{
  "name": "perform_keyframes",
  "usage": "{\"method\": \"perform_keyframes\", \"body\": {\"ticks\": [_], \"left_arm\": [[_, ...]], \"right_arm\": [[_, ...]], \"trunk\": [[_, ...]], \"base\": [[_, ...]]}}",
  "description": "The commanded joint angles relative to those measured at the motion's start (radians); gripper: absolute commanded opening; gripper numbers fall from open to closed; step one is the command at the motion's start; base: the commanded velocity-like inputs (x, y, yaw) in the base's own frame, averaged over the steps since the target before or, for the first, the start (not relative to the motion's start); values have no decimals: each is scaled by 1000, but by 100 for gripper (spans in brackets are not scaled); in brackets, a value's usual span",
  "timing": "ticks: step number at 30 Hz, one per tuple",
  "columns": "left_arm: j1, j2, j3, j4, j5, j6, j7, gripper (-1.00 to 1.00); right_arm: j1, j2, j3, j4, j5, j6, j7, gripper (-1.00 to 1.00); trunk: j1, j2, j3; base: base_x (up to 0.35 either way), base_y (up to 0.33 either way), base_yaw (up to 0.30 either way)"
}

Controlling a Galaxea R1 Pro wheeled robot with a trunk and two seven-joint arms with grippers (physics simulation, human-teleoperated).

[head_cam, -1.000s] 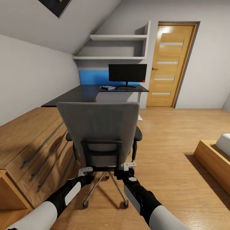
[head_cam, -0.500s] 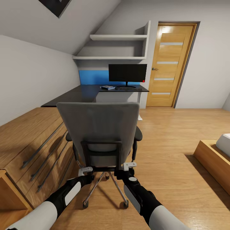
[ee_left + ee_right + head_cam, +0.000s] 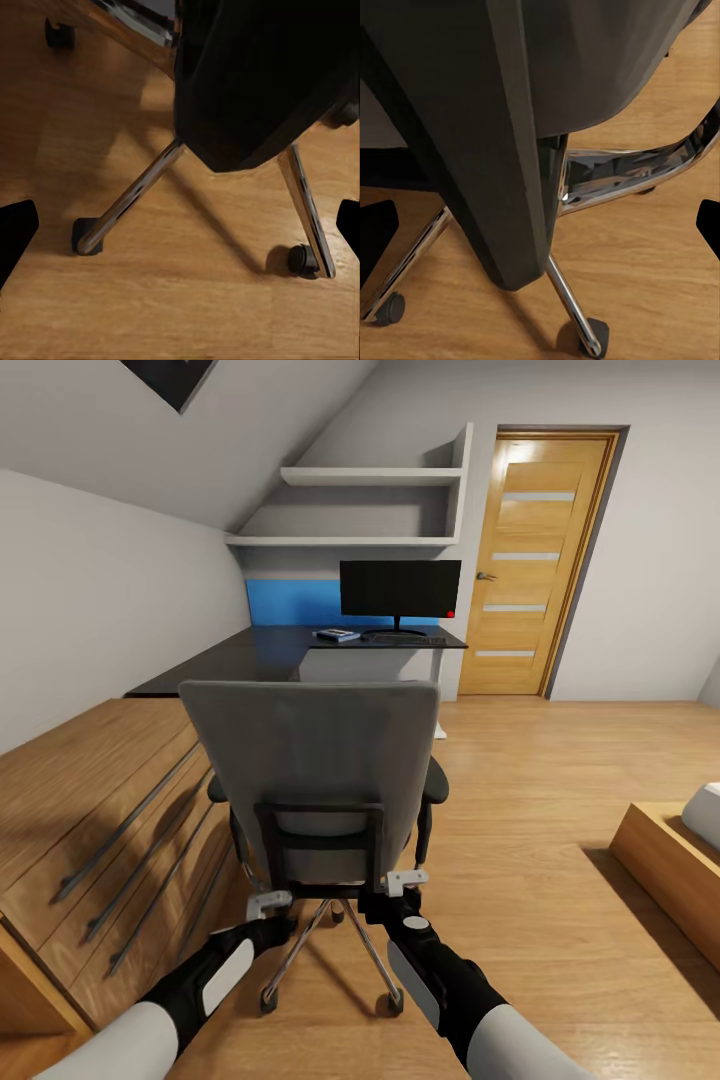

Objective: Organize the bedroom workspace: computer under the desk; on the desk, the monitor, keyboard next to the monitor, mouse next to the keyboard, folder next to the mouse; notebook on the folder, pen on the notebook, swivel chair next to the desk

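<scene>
The grey swivel chair [image 3: 312, 760] stands with its back to me, a short way out from the black desk [image 3: 262, 656]. On the far part of the desk are the monitor [image 3: 400, 588], the keyboard [image 3: 406, 639] in front of it, and the blue folder [image 3: 337, 634] to the left with something dark on top. The notebook, pen and mouse are too small to make out, and the computer is out of view. My left gripper [image 3: 268, 904] and right gripper [image 3: 405, 880] are open at the lower corners of the chair's black back frame [image 3: 510, 172]. The chrome base [image 3: 127, 202] lies below.
A long wooden dresser [image 3: 110, 810] with dark handles runs along the left wall beside the chair. A wooden door [image 3: 530, 560] stands at the back right. A bed frame corner [image 3: 670, 870] is at the right. Wooden floor [image 3: 540, 780] stretches between the chair and the bed.
My left gripper has dropped slightly lower and away from the chair's frame. The view has shifted a little against the dresser. The chair and right gripper are as before.
</scene>
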Motion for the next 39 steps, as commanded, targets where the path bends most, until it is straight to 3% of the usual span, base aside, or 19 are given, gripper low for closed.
{"method": "perform_keyframes", "body": {"ticks": [1, 39], "left_arm": [[5, 2, -8, -3, 10, 2, 10, 100], [30, -9, -2, -4, 3, 5, 16, 100]], "right_arm": [[-1, 0, 3, -1, -5, 4, -7, 100], [2, 0, 3, 2, -5, 16, -6, 100]], "trunk": [[0, 0, -1], [0, 0, -1]], "base": [[0, 0, 0], [0, 0, 0]]}}
